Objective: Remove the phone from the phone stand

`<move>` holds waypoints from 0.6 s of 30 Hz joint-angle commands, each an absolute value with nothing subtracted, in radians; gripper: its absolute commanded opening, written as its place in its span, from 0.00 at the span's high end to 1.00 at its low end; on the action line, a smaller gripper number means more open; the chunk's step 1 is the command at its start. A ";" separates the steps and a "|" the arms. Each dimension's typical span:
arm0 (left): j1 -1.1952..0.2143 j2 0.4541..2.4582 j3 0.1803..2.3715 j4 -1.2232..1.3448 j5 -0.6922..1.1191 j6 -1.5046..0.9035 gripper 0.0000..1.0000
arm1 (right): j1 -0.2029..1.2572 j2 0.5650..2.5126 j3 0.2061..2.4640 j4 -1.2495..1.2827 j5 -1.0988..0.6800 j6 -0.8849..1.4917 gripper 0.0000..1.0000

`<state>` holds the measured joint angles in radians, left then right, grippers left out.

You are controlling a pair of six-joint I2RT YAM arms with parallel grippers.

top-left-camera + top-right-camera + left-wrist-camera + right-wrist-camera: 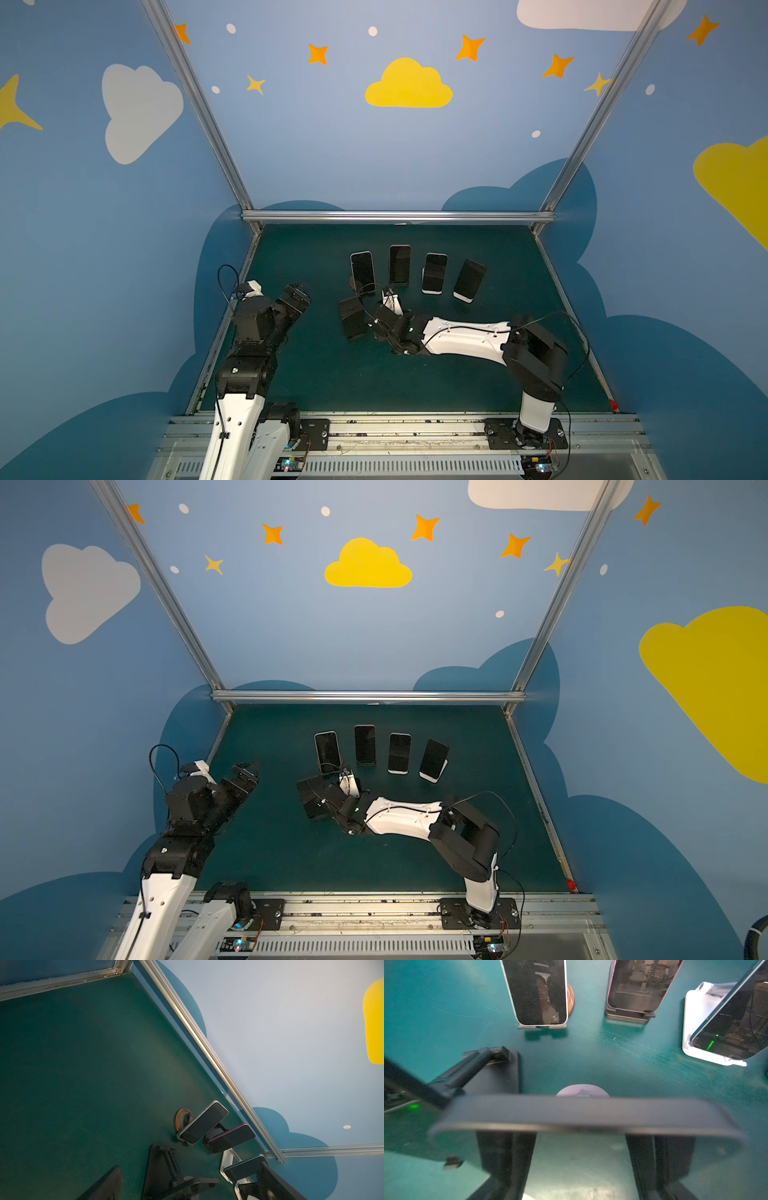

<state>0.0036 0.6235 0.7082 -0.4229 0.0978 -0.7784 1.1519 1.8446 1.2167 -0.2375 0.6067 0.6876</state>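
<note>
From my station I see the right gripper (371, 321) a little left of centre in both top views. Its arm reaches in low over the green table (457, 374) from the right of the frame. Its jaws are partly closed. In the right wrist view the dark phone (587, 1111) lies crosswise at the fingers (506, 1157), filling the middle band of that frame, edge-on and blurred. I read that as a grip on the phone. The black phone stand (496, 1068) sits at the left of that frame, just beside the phone's left end. I cannot tell whether the two touch. In the top views phone and stand merge into one dark cluster at the gripper tip, and I cannot separate them there. The left gripper (297, 296) hovers at the left side of the table, well apart from that cluster, with its jaws spread wide and nothing between them. Above the cluster in the top views, a back row (435, 273) of four upright phones stands on separate stands. The leftmost phone (362, 271) is the nearest to the right gripper, and in the left wrist view it rests on a round wooden stand (180, 1121).
</note>
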 commanded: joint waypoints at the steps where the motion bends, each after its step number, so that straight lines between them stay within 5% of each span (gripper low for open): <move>1: 0.000 0.614 0.705 -0.410 0.102 -0.765 0.00 | 1.161 1.783 1.206 -0.241 0.618 0.667 0.40; 18: 0.000 0.615 0.710 -0.406 0.097 -0.765 0.00 | 1.161 1.646 1.107 -0.314 0.624 0.665 0.42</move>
<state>0.0036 0.6182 0.7082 -0.4225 0.0975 -0.7780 1.1557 1.7035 1.1206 -0.2924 0.6014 0.6716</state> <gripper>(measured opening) 0.997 0.731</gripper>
